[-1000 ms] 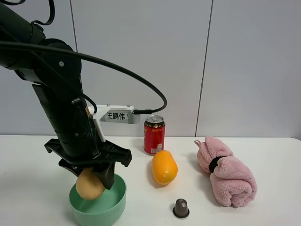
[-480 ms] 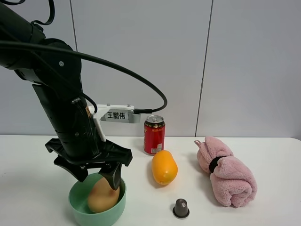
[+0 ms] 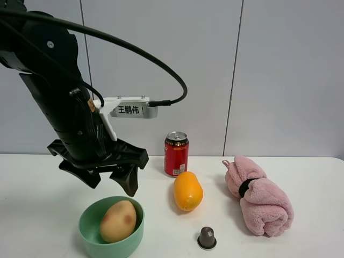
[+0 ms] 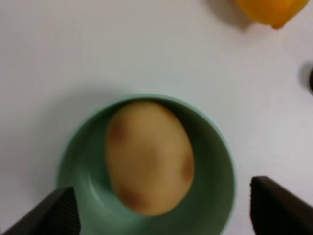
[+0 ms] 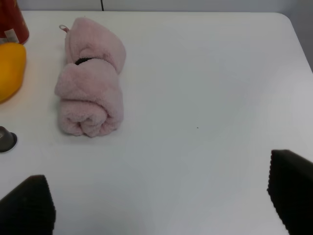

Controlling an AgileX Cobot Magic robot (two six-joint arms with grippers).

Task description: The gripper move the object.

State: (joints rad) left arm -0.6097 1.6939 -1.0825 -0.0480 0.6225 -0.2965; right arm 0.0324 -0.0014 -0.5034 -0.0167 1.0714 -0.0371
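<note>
The object, a pale yellow-tan fruit [image 3: 118, 220] with reddish blotches, lies inside the green bowl [image 3: 88, 244] at the front left of the table. My left gripper [image 3: 110, 185] hangs open and empty just above the bowl, clear of the fruit. In the left wrist view the fruit [image 4: 149, 156] lies in the bowl [image 4: 217, 166], with my left gripper [image 4: 164, 218] spread wide on either side. My right gripper [image 5: 159, 200] is open and empty over bare table; it does not show in the exterior view.
A brighter orange fruit [image 3: 187, 191] lies right of the bowl, a red can [image 3: 176, 154] behind it, a small dark capsule [image 3: 207, 237] in front. A rolled pink towel [image 3: 258, 194] lies at the right, also in the right wrist view [image 5: 90, 90].
The left gripper opened and let the fruit go into the bowl, then rose above it. The fruit now rests in the bowl.
</note>
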